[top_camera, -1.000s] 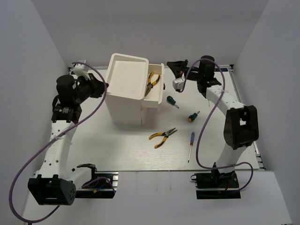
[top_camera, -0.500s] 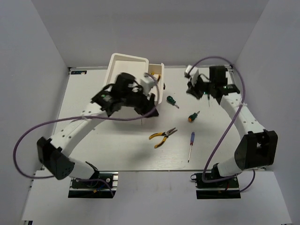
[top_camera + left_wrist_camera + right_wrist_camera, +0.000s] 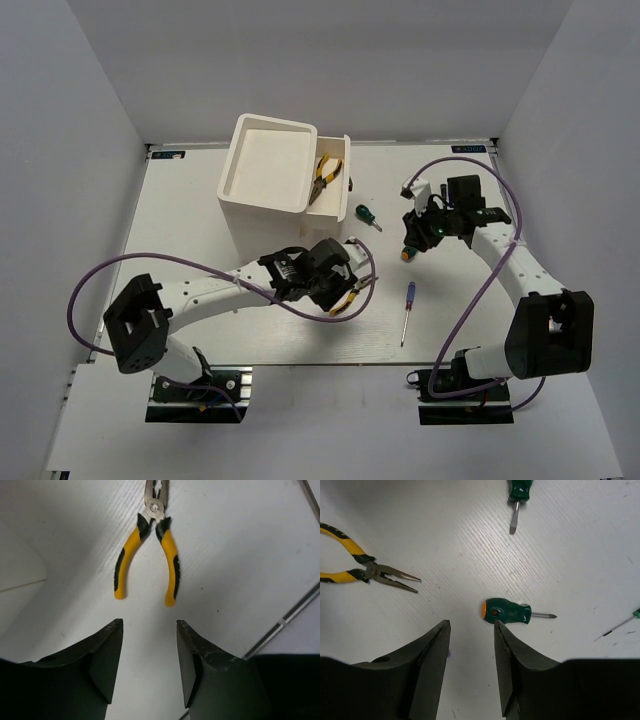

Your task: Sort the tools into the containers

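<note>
One pair of yellow-and-black pliers (image 3: 326, 177) lies in the narrow white bin (image 3: 341, 150), which stands beside the tall white bin (image 3: 262, 208). A second pair of pliers (image 3: 147, 550) lies on the table just ahead of my left gripper (image 3: 149, 623), which is open and empty. The left gripper (image 3: 338, 283) partly covers these pliers from above. My right gripper (image 3: 471, 624) is open and empty, hovering just short of the orange-green stubby screwdriver (image 3: 509, 611). The green stubby screwdriver (image 3: 367, 215) and the blue-handled screwdriver (image 3: 408, 298) lie on the table.
The table's front edge (image 3: 287, 617) runs between my left gripper and my arm bases. White walls enclose the table on the left, back and right. In the right wrist view the table pliers (image 3: 367, 571) lie to the left and the green screwdriver (image 3: 519, 492) at the top.
My left arm swung from the far left, past the bins, down over the table pliers and its jaws opened. My right gripper came down toward the orange-green screwdriver and opened.
</note>
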You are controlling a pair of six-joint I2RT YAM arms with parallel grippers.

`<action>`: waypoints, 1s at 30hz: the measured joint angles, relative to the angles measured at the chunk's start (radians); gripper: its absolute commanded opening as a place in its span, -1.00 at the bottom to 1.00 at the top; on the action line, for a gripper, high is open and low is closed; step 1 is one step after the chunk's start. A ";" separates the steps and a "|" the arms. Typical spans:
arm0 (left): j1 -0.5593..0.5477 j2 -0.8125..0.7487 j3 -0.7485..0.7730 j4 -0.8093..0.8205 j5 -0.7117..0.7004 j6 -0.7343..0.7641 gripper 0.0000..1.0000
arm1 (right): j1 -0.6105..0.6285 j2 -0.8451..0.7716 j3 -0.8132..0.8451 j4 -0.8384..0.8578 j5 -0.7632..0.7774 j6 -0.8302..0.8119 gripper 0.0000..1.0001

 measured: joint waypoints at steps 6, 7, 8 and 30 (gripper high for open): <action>0.004 0.056 -0.042 0.132 -0.084 0.003 0.15 | -0.003 -0.001 -0.015 0.004 -0.001 0.005 -0.07; 0.006 0.066 -0.048 0.150 -0.085 0.005 0.15 | -0.003 -0.001 -0.015 0.004 -0.001 0.005 -0.07; 0.008 0.078 -0.052 0.165 -0.086 0.008 0.15 | -0.003 -0.001 -0.015 0.004 -0.001 0.005 -0.07; 0.061 0.300 -0.063 0.330 -0.143 0.056 -0.10 | -0.005 -0.003 -0.048 0.000 -0.001 0.013 -0.07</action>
